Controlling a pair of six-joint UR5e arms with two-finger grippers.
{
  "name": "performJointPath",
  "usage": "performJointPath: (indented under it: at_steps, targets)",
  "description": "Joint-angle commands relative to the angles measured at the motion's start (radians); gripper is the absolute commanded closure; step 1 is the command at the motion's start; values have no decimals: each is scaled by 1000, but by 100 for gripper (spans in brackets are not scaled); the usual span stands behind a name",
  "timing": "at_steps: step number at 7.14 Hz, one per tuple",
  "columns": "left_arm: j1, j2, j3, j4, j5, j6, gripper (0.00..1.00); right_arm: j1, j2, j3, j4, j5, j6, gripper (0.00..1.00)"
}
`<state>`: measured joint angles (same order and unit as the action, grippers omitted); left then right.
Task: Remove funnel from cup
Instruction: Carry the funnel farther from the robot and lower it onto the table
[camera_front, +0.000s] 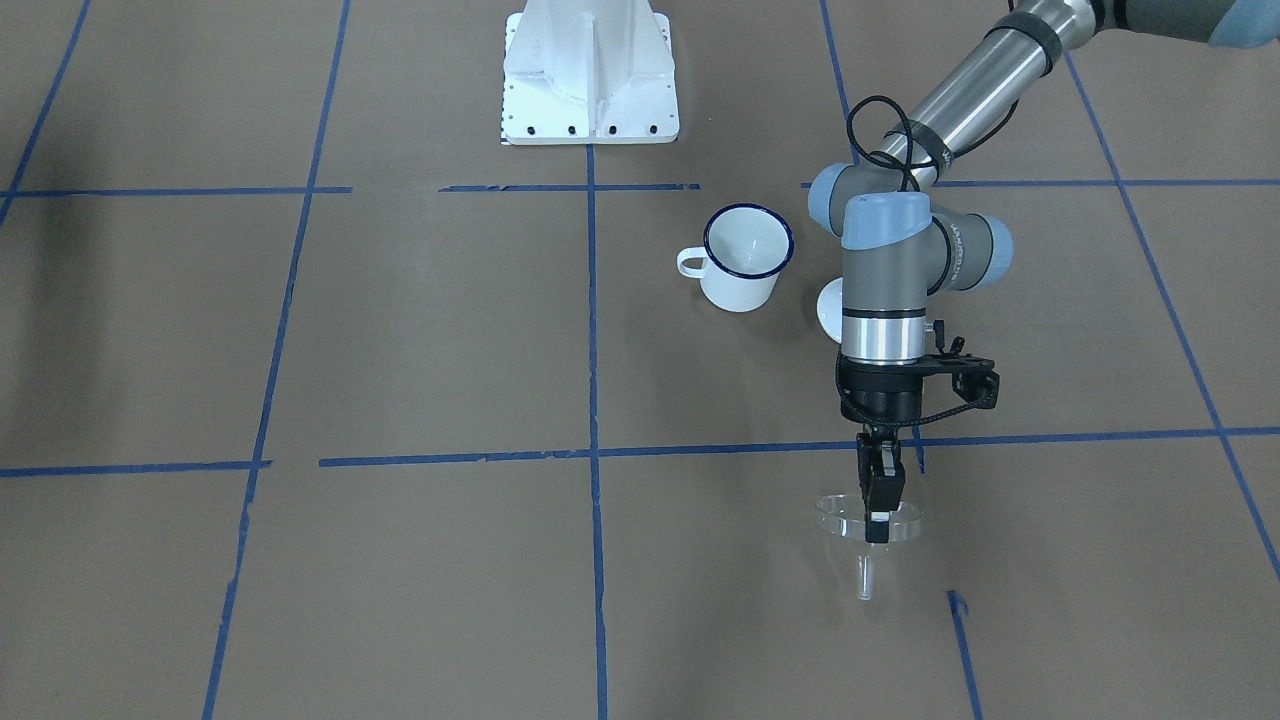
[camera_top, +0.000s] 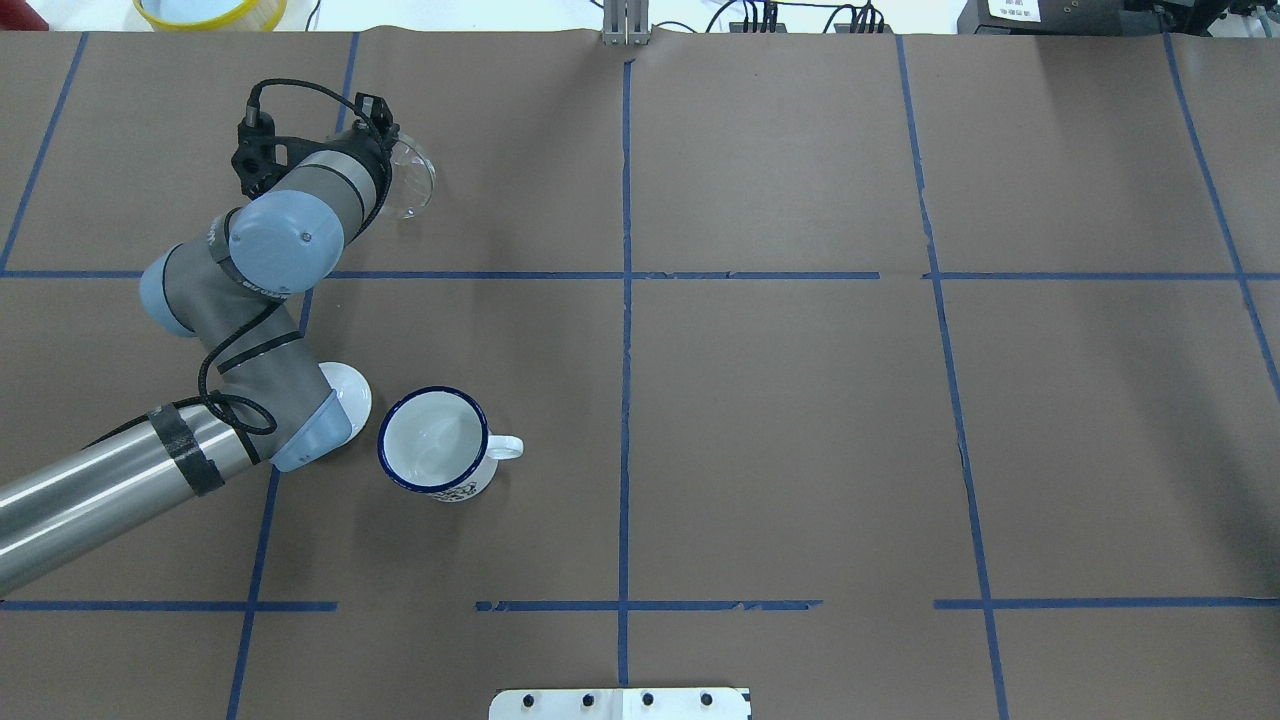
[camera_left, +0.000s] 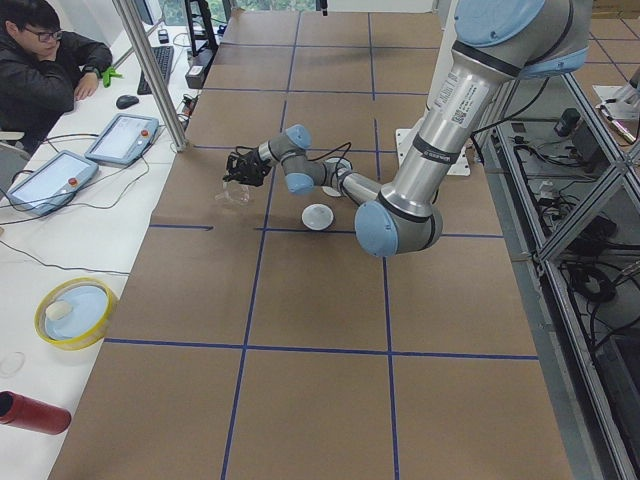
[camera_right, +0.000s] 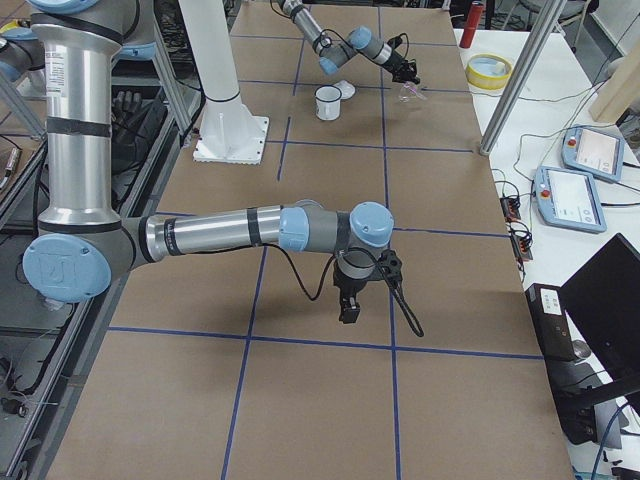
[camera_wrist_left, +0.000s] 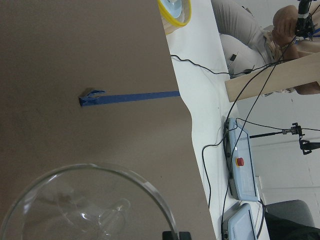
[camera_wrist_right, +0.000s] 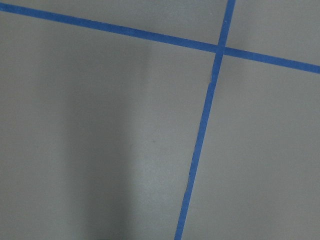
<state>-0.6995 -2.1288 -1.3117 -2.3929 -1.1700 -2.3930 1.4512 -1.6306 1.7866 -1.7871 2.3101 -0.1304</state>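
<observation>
Left pincer (camera_front: 877, 522) is clenched on the bowl rim of the funnel (camera_front: 838, 510), stem pointing down. Funnel is out of the cup (camera_front: 745, 258) and well apart from it, at 12 o'clock of the cup in the overhead view. Whether the stem touches the worktop (camera_front: 400, 350) cannot be confirmed. Assessment: item is light, stiff, smooth and likely slippery, possibly brittle. The rim is the sound grip point; the thin stem is not. Right pincer (camera_right: 349, 308): empty; whether open or closed cannot be told.
</observation>
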Motion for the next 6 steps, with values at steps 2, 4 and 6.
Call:
performJointPath:
  at_steps: [2,4,6]
  targets:
    - [0,3,-4,-3,0,93,0,0,0,0,0,0,0,0]
    - [-2,4,-11,-3,-10,145,0,0,0,0,0,0,0,0]
    - [3,12,-40,11,-16,240,0,0,0,0,0,0,0,0]
